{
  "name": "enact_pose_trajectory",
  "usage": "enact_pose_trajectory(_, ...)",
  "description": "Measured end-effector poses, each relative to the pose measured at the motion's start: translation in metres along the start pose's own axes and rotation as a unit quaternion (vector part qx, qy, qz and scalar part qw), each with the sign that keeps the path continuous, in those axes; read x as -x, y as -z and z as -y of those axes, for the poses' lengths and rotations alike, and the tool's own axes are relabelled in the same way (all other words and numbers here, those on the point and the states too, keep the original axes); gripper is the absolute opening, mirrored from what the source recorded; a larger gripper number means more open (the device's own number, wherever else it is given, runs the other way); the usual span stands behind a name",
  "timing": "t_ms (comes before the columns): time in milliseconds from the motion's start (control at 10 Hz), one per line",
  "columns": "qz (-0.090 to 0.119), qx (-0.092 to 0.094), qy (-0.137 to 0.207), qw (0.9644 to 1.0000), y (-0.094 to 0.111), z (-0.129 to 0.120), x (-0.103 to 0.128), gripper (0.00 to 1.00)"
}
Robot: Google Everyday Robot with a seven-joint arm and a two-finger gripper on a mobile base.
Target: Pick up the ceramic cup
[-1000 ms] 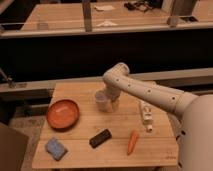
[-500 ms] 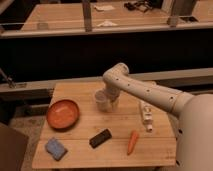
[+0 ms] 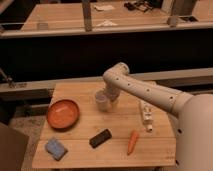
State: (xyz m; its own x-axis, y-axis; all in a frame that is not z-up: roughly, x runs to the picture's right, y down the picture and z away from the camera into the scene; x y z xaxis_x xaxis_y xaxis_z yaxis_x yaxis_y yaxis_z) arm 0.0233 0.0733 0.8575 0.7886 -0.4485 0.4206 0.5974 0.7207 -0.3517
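Observation:
The ceramic cup (image 3: 102, 101) is small and pale grey-white. It stands upright near the middle of the wooden table (image 3: 80, 90), right of the orange bowl. My gripper (image 3: 111, 99) hangs from the white arm's elbow (image 3: 118, 76) and sits low, right against the cup's right side. The wrist hides part of the cup's right edge. I cannot tell whether the gripper is touching the cup.
An orange bowl (image 3: 63, 114) sits at the left. A black block (image 3: 100, 138), an orange carrot (image 3: 132, 142) and a blue sponge (image 3: 55, 148) lie along the front. A white labelled bottle (image 3: 146, 114) lies at the right. A dark rail runs behind the table.

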Motion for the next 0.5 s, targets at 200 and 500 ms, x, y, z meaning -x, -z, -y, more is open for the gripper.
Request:
enact_pose_trajectory(200, 0.001, -0.001, 0.002, 1.0, 0.0014, 0.0007, -0.0009, 0.53)
enact_pose_trajectory(500, 0.003, -0.003, 0.003, 1.0, 0.0072, 0.003, -0.0035, 0.37)
